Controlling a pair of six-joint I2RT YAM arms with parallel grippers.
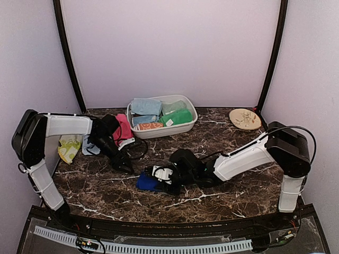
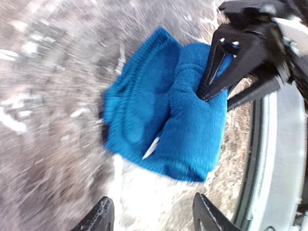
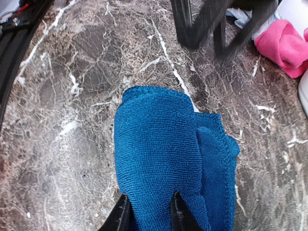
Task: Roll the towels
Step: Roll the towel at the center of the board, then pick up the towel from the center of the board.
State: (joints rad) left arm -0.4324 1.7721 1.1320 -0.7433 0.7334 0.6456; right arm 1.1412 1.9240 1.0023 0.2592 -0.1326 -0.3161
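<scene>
Your right gripper is pinching one end of the royal blue terry towel, with a finger pressed in on each side of the cloth. That towel lies bunched into a thick, partly rolled bundle on the dark marbled desk, mid-desk and closer to the arm bases than the white oval plastic tub. Your left gripper hangs just beside the blue towel, fingers part open with nothing between them. A bright pink towel lies apart from it, next to the tub.
</scene>
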